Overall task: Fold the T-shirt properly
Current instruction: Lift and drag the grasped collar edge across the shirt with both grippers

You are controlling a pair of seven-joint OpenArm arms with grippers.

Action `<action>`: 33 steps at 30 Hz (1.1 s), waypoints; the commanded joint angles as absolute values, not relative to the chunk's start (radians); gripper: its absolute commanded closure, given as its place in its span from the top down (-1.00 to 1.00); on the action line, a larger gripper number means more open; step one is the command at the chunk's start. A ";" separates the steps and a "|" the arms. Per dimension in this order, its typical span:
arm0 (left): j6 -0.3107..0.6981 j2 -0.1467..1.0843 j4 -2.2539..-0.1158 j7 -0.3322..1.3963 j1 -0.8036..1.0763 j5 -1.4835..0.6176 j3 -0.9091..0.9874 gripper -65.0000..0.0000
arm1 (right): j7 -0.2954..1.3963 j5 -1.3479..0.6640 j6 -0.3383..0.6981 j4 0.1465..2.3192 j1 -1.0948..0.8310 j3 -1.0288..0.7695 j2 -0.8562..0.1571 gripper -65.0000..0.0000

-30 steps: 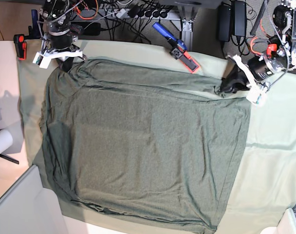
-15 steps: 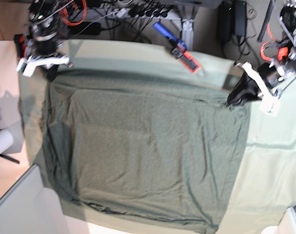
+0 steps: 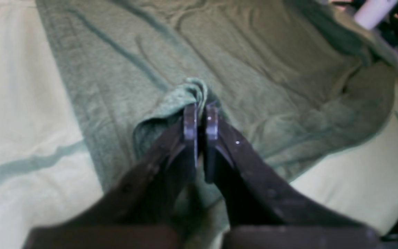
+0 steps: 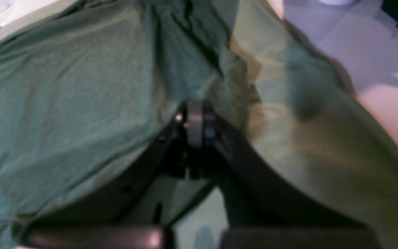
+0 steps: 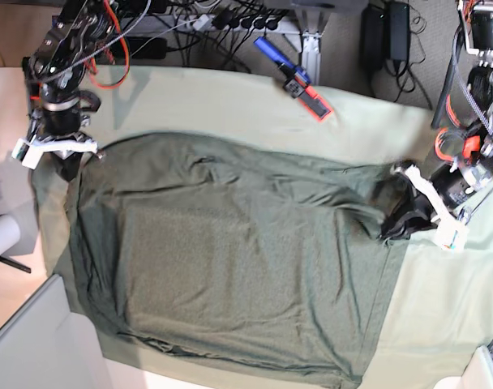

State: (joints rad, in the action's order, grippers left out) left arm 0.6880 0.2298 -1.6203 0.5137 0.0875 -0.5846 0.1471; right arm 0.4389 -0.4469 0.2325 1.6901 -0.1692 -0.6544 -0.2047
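Now both closed grippers, left (image 5: 396, 223) and right (image 5: 66, 162), had pulled the one T-shirt's (image 5: 238, 275) top edge lower over the one sheet (image 5: 449, 308).

Even overhead light; wrist views soft, motion-blurred; base view sharp

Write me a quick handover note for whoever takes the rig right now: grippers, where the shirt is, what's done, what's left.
Left gripper: shut on a bunched edge of the T-shirt, at the right side of the base view.
Right gripper: shut on the T-shirt's opposite far corner, at that view's left.
T-shirt: spread mostly flat and wrinkled on the pale green sheet, far edge pinched at both ends.
Done: both corners gripped.
Left: no fold is visible yet; all the folding remains.
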 commanded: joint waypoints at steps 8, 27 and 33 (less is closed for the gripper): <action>0.698 0.235 -1.446 0.475 -0.068 -0.586 0.150 -1.00 | 0.413 -0.443 0.277 1.570 -0.015 -0.626 -0.219 -1.00; 0.698 0.234 -1.438 0.499 -0.075 -0.587 0.150 -1.00 | 0.726 -0.557 0.375 1.651 0.018 -0.611 -0.218 0.22; 0.698 0.231 -1.438 0.513 -0.074 -0.587 0.150 -1.00 | 0.731 -0.579 0.379 1.651 0.001 -0.588 -0.192 0.22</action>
